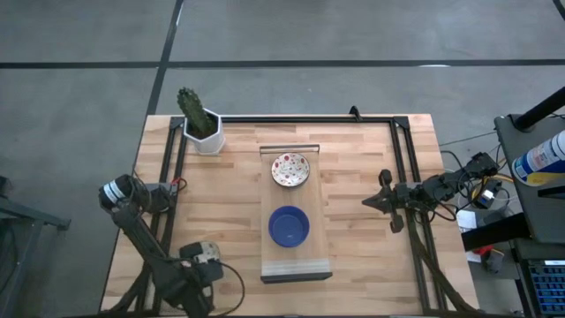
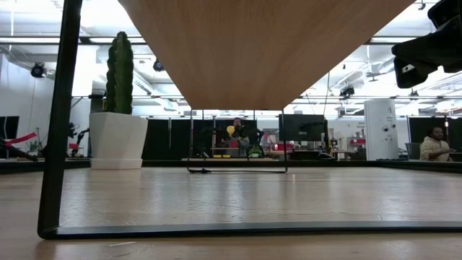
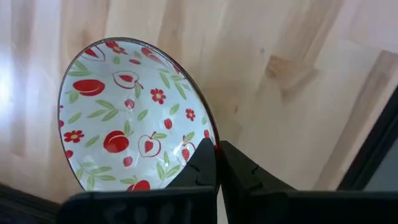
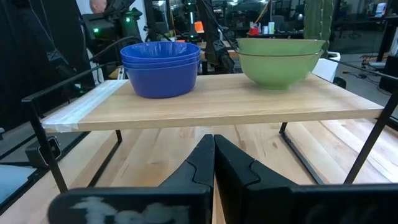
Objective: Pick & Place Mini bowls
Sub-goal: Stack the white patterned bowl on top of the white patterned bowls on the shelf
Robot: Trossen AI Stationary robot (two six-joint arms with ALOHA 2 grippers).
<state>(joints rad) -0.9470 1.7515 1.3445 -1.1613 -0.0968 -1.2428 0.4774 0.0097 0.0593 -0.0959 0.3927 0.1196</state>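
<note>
Now the left end effector (image 3: 217, 163) sits at the near-left of the tabletop (image 1: 353, 256), clamped on the rim of a patterned bowl (image 3: 134, 121); the bowl hangs tilted on edge, to one side of the fingers. Raised shelf (image 1: 296, 265) lies to its right, carrying another patterned bowl (image 1: 290, 170) far and blue bowls (image 1: 289, 226) near. Left arm is the nearer. Right end effector (image 1: 371, 202) waits pinched together, empty, right of the shelf.

I can't read any text, label, brand or number from here. The one likely spot is the blue and white can (image 1: 540, 159) on the side stand to the right of the desk (image 1: 353, 221); it carries blurred printing that I can't make out.
</note>
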